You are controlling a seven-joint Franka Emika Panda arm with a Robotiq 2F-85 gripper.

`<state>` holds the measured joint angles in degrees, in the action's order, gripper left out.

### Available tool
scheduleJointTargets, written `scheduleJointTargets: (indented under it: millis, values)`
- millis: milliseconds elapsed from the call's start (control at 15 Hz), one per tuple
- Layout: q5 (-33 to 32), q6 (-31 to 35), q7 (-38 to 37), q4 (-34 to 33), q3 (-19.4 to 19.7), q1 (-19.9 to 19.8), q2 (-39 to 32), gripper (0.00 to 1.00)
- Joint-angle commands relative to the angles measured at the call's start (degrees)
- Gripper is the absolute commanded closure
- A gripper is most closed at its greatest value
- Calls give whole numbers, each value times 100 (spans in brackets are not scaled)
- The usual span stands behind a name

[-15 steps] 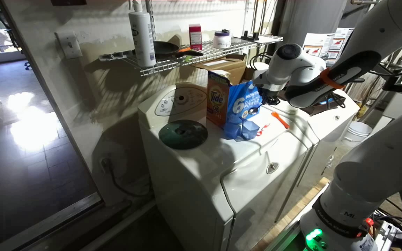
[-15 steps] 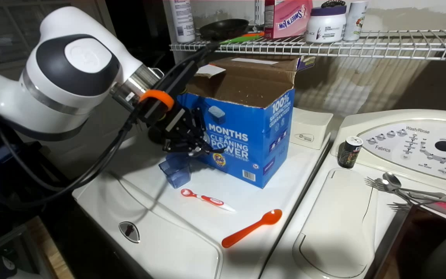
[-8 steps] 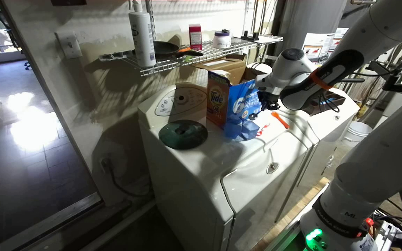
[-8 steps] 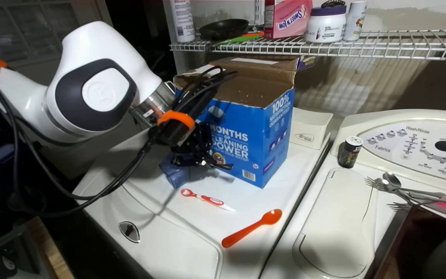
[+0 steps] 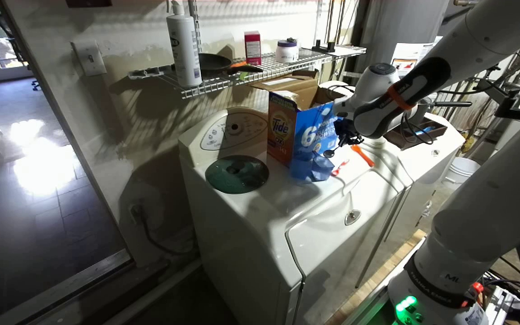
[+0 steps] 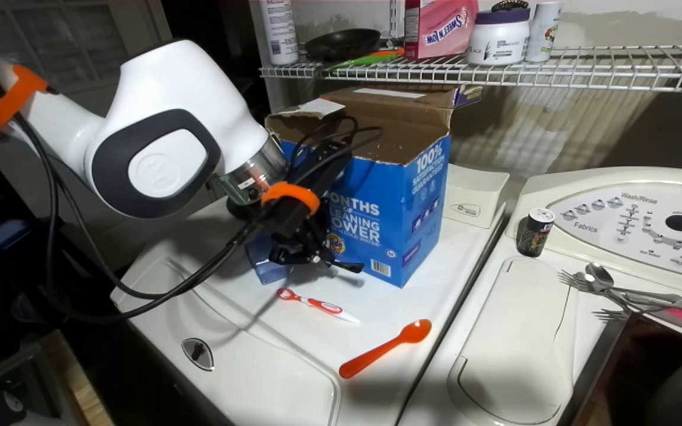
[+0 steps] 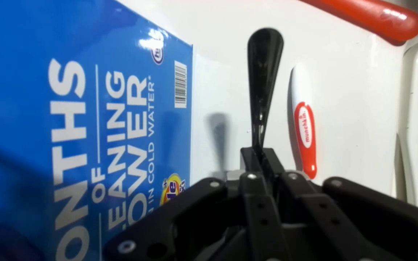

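My gripper (image 7: 261,159) is shut on a dark, shiny metal spoon (image 7: 263,69); its bowl end sticks out past the fingertips. In an exterior view the spoon's bowl (image 5: 328,154) hangs below the gripper (image 5: 348,134), just above the white machine top beside translucent blue cups (image 5: 303,167). In an exterior view the gripper (image 6: 323,257) is in front of the blue Tide box (image 6: 388,201) and partly covers the blue cups (image 6: 267,269). A red-and-white spoon (image 6: 320,305) and an orange spoon (image 6: 385,349) lie on the machine top nearby.
The tall open Tide box stands close beside the gripper. A dark green plate (image 5: 237,174) lies past the box. A wire shelf (image 6: 601,68) with bottles, a pan (image 6: 344,44) and boxes hangs above. A black can (image 6: 535,232) and several forks and spoons (image 6: 625,290) are on the neighbouring machine.
The gripper has moved down in front of the box with the metal spoon still in it, and slightly toward the right in an exterior view. The other objects have not moved.
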<state>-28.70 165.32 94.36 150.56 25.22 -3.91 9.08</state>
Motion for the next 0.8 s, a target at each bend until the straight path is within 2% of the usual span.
scheduleJointTargets:
  millis: [0,333,533,600,733]
  values:
    - [648,69,687,-161,-176,-260,-262,98]
    - [1188,94,1105,-275,-315,-340,-182,98]
    - [1175,67,1228,-407,-409,-417,-247,98]
    - [1172,83,1267,-414,-171,-192,-298,98]
    - [1287,139,1383,-366,-100,-149,-405,98]
